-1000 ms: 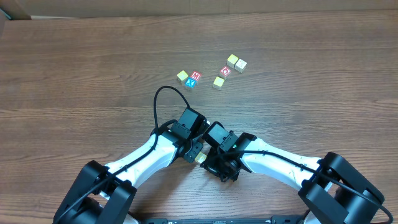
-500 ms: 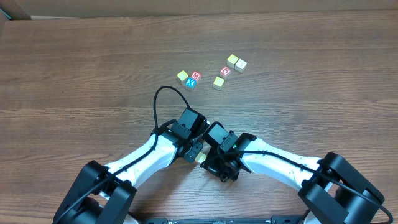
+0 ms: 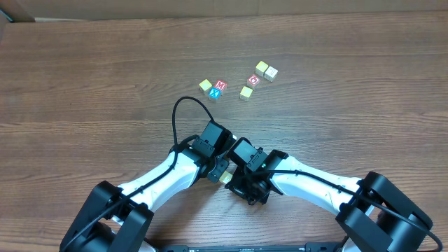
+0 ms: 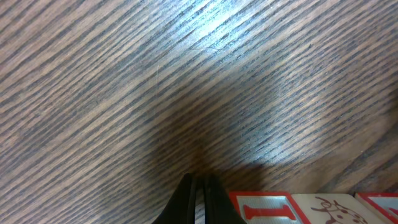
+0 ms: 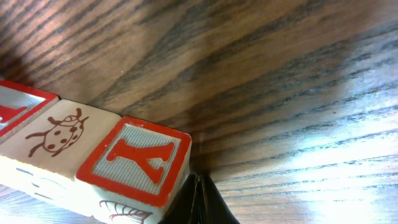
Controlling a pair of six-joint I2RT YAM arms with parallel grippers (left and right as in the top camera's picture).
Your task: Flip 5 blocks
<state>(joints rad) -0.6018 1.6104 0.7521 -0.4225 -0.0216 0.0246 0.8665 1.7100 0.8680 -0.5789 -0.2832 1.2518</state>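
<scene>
Where the two wrists meet, three blocks lie in a touching row. The ladybug block sits in the middle and serves as the reference.

- The Y block has a red frame and a red letter on a grey ground. It touches the ladybug block on the side toward the right gripper.
- A red-framed block touches the opposite side, toward the left gripper. Its letter is cut off at the picture edge.
- All three rest flat on the table, printed faces up.

Right gripper: fingers pinched together to a thin point, nothing between them. The tip is just beside the Y block, one block from the reference. Whether it touches, cannot tell.

Left gripper: also pinched tight and empty, with its tip just beside the red-framed block.

From overhead the row is almost hidden under the wrists; only a cream sliver shows.

Seven more blocks lie loose, well apart from the ladybug block, on its far side from the arm bases:
- a yellow-topped block
- a red M block touching a blue X block
- a second yellow-topped block
- a red O block
- a cream pair, farthest out

A black cable loops between that group and the reference.
</scene>
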